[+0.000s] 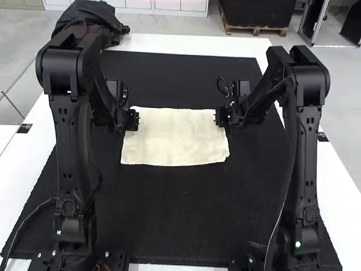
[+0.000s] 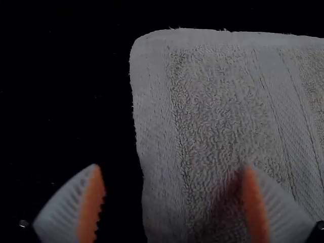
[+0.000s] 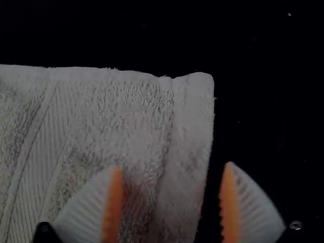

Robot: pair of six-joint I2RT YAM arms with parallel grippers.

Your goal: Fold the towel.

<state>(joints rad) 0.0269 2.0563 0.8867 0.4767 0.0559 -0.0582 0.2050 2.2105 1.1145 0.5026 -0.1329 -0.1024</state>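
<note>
1. The cream towel (image 1: 175,135) lies spread on the black mat (image 1: 180,226), between the two grippers. It is wider from left to right than from near to far, and its near edge bows a little. Whether it is one layer or already doubled, I cannot tell.
2. The left gripper (image 1: 138,119) is at the towel's left side, towards the far left corner. In the left wrist view its jaws stand wide, the orange pads (image 2: 93,202) well apart. One finger is over the mat just outside the towel's edge, the other over the cloth. Nothing is gripped between them.
3. The right gripper (image 1: 216,117) is at the towel's right side, towards the far right corner. Its jaws are wide too, with nothing held: one finger over the cloth, the other past the edge over the mat.
4. Both wrist views show a rounded far corner and a hemmed side edge. A flat woven band (image 2: 288,101) runs inside the left edge, and a ribbed band (image 3: 43,126) inside the right one.
5. The left arm (image 1: 67,135) and right arm (image 1: 307,147) stand on either side, reaching inward.
6. The mat covers much of the white counter (image 1: 22,164). A dark bag (image 1: 90,20) sits at its far left corner, partly behind the left arm.
</note>
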